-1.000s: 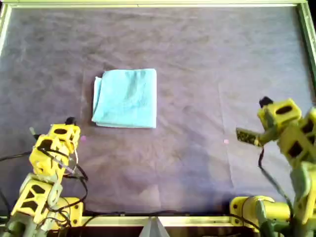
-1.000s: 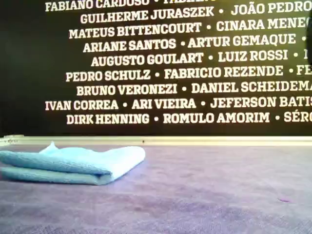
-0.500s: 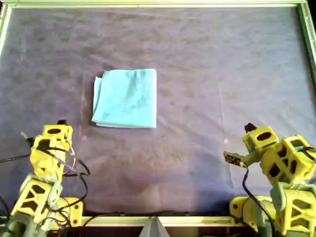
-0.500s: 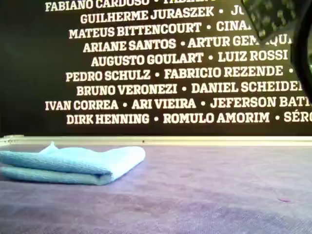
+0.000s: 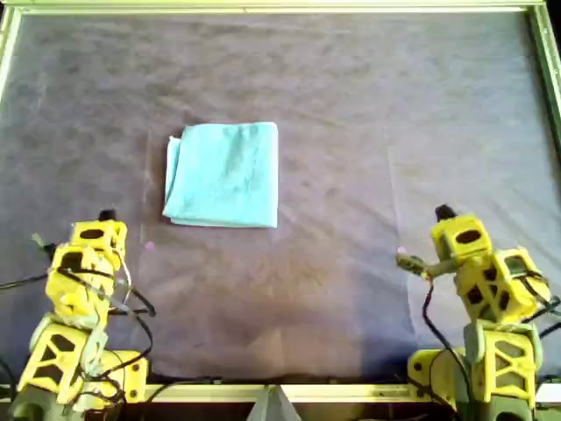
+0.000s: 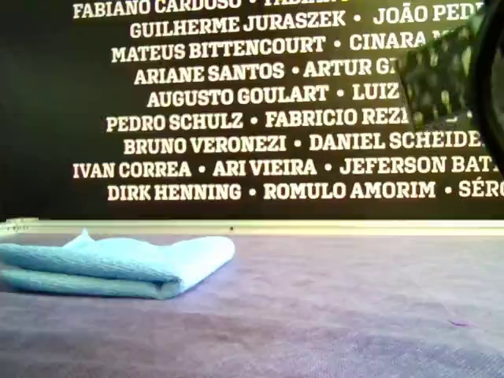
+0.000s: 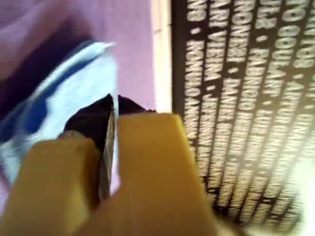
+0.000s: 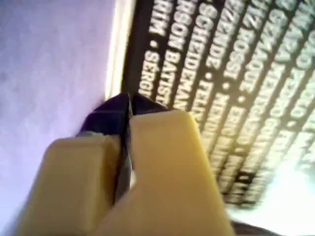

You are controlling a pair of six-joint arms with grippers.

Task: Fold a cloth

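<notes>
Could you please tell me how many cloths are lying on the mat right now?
1. The folded cloth lies on the mat, left of centre in the overhead view, apart from both arms. None seems hidden.

**Left arm draws back from the cloth**

Left gripper point(image 5: 106, 215) sits farther from the cloth point(image 5: 223, 174) than 1.0 s ago, pulled toward its base. Right gripper point(image 5: 443, 212) swings down and inward, nearer its own base. A dark blurred arm part point(image 6: 441, 75) now enters the exterior view.

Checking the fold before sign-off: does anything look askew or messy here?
Slightly. The light sky-blue folded towel lies square on the purple-grey mat, but an under-layer pokes out unevenly along its overhead-view left edge. Nothing else stands out.
</notes>
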